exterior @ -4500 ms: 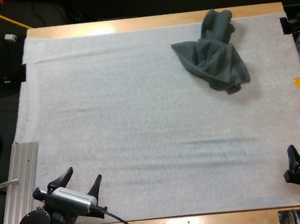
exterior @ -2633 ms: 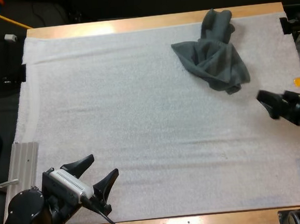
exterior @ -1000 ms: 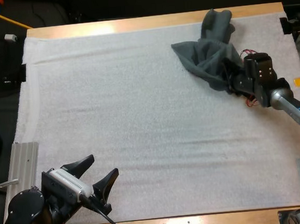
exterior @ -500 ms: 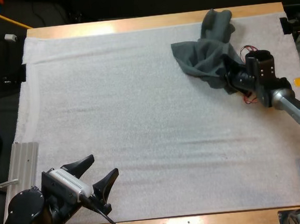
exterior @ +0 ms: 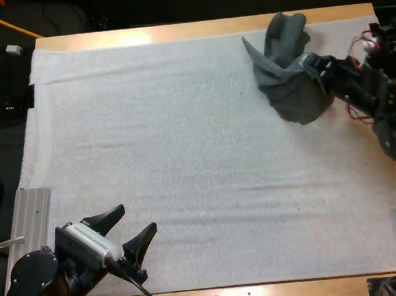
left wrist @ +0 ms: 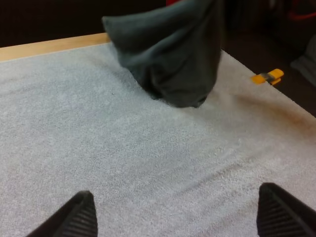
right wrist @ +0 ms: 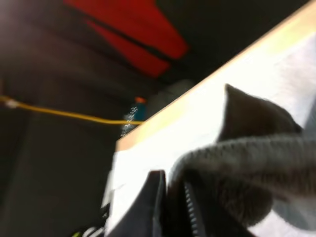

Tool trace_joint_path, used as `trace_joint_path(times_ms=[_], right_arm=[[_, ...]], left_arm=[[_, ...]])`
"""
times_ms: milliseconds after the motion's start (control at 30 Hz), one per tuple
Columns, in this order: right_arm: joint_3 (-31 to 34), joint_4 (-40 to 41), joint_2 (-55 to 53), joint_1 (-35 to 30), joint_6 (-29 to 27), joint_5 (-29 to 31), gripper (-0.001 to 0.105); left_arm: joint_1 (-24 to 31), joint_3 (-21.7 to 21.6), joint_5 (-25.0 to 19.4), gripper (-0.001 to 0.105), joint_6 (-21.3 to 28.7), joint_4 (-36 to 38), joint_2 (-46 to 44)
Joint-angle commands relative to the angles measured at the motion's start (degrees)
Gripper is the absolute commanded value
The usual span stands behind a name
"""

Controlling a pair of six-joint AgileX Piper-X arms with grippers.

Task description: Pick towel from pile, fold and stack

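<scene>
A: In the high view, what is going on at the upper right of the frame?

B: The right gripper is clamping a fold of the dark towel. The towel is sitting bunched on the white mat, with its far end reaching toward the far edge of the table. I'm judging that a pull in the wrong direction is risking cloth going over that edge.

A: And the left gripper?

B: It is waiting at the lower left, jaws apart on nothing, well apart from the towel.

A: What is the left wrist view giving you?

B: Beyond the open fingers, the towel is standing up like a tent, with its low end touching the mat. It is looking doubled over. A lift from here may be bringing up a wad rather than a corner, which makes a clean fold hard.

A: And the right wrist view?

B: The fingers are pressing on a thin ridge of towel from both sides. With so little pinched, I'm guessing the cloth could be slipping free once its weight is hanging.
</scene>
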Motion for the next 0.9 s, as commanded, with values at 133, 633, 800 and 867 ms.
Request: trace_joint_path(times_ms=[133, 633, 800, 867], right_arm=[[-0.48, 6.51, -8.28, 0.15, -2.80, -4.68, 0.000], [-0.81, 13.86, -20.37, 5.85, 1.22, -14.78, 0.000], [-1.10, 12.13, -19.97, 15.50, 1.26, -7.87, 0.000], [-1.10, 8.56, -18.98, 20.76, 1.28, -3.27, 0.000]], left_arm=[[-0.20, -0.31, 0.41, 0.066, -0.50, -0.61, 0.06], [-0.20, -0.31, 0.41, 0.066, -0.50, -0.61, 0.06], [-0.20, -0.31, 0.41, 0.066, -0.50, -0.61, 0.06], [-0.20, -0.31, 0.41, 0.066, -0.50, -0.61, 0.06]])
